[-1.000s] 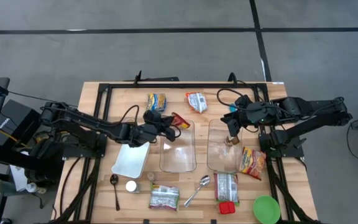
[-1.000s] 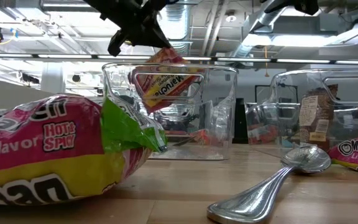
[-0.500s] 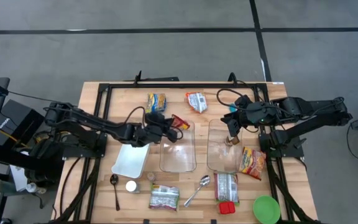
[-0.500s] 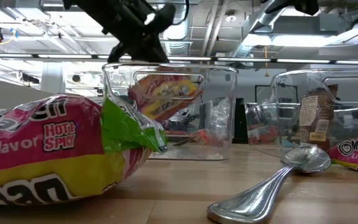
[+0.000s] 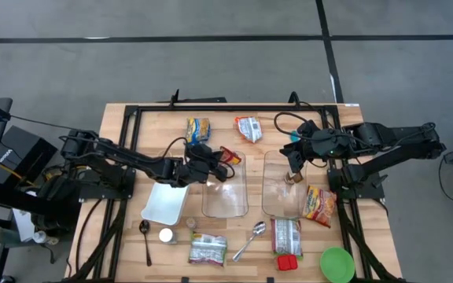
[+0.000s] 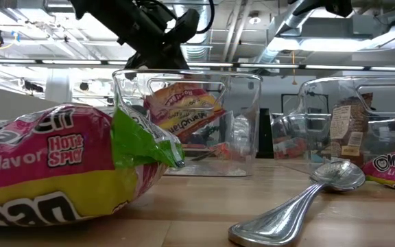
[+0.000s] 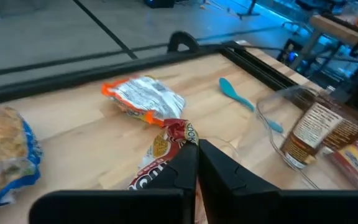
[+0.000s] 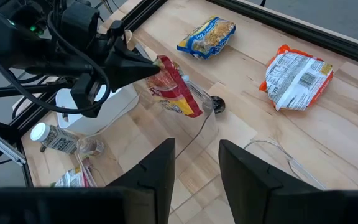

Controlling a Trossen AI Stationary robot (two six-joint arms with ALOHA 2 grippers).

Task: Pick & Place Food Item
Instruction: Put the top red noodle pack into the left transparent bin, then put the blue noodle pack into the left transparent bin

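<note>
My left gripper [image 5: 213, 155] has come down a little since a second ago. Its fingers are clamped on the red and yellow packet [image 5: 228, 156], which hangs over the far rim of the left clear box [image 5: 225, 206]. My right gripper [image 5: 292, 159] has not moved. It hangs over the right clear box [image 5: 281, 206].

The low view shows the packet [image 6: 182, 113] now tipped flatter, partly inside the box [image 6: 242, 123].

My left wrist view shows a blue spoon [image 7: 236, 96] on the table [image 7: 73, 130].

My right wrist view shows its fingers [image 8: 160, 168] apart, holding nothing.
</note>
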